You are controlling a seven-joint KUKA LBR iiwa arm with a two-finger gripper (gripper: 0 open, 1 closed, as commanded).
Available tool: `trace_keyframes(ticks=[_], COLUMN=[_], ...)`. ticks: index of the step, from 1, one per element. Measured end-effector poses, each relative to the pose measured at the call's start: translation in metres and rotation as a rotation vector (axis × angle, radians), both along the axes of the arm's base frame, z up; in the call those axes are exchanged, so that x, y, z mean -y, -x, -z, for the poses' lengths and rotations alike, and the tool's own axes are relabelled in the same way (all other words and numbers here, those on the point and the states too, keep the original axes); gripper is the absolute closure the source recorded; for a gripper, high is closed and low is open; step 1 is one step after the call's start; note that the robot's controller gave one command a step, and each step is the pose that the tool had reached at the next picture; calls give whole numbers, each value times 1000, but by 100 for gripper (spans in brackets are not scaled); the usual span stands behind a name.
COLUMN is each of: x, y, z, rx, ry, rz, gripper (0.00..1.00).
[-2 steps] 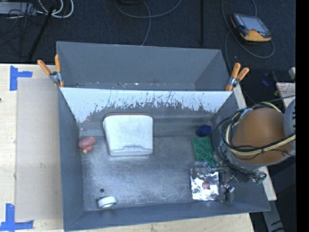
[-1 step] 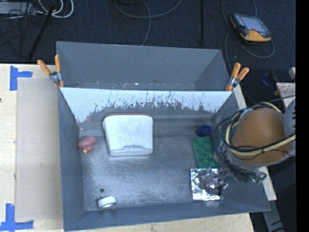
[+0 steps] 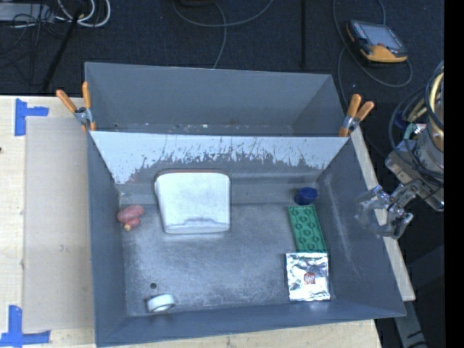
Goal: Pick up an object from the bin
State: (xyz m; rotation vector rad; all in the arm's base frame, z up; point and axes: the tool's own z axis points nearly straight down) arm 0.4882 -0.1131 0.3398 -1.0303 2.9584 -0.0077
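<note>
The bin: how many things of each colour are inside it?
White: 2, tub and small roll
Pink: 1, little lump
Blue: 1, small cap
Green: 1, studded brick
Silver: 1, foil packet
Total: 6

The bin (image 3: 217, 114) is grey sheet metal with a matt finish. Its back wall is streaked with pale scratches, and its floor looks rough and speckled with wear. The white tub (image 3: 192, 201) looks like smooth, matt plastic, faintly scuffed. The green studded brick (image 3: 307, 228) and the small blue cap (image 3: 306, 194) look like plastic with a slight gloss. The packet (image 3: 308, 276) is crinkled, shiny foil. The pink lump (image 3: 130, 216) looks soft and matt. The tool (image 3: 384, 210) shows bare, glinting metal.
</note>
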Motion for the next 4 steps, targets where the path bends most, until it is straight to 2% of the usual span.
trace_keyframes(ticks=[1, 2, 3, 4], x=[-75, -72, -71, -26], y=[-13, -14, -14, -44], z=[123, 119, 119, 240], rx=[-18, -11, -11, -16], ry=[-6, -3, -3, -3], rz=[-4, 3, 6, 107], gripper=[100, 100, 0, 0])
